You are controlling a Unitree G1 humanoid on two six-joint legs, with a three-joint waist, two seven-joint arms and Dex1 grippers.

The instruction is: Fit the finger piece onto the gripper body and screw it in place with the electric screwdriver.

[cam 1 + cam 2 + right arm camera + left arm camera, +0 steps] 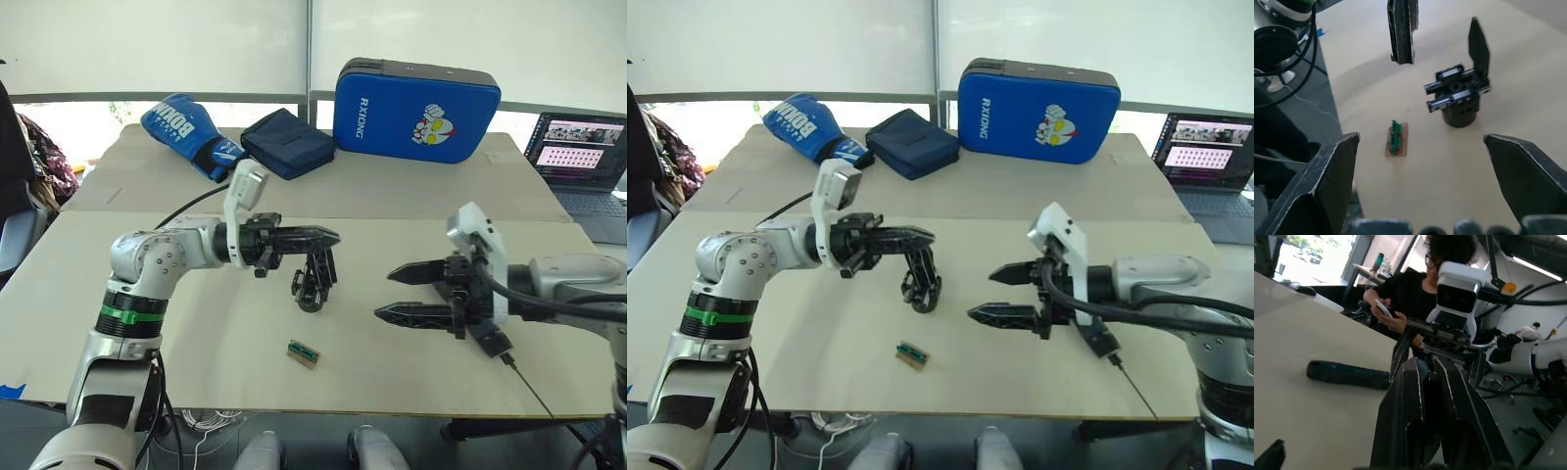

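Left gripper (328, 235) reaches out level over the table (411, 211), fingers pinched on a black finger piece hanging down from them, tips just above the gripper body (313, 279). That body stands mid-table with one blade sticking up. Right gripper (397, 292) points back at it, spread wide and empty. Electric screwdriver (1347, 374) lies flat beside the right arm.

Silver-grey arms, green wrist band, black ridged fingers (312, 235).

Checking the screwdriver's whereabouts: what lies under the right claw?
Under the open right claw lies the electric screwdriver, its thin cable running past the table edge. Most of its black body is covered by the claw and wrist.
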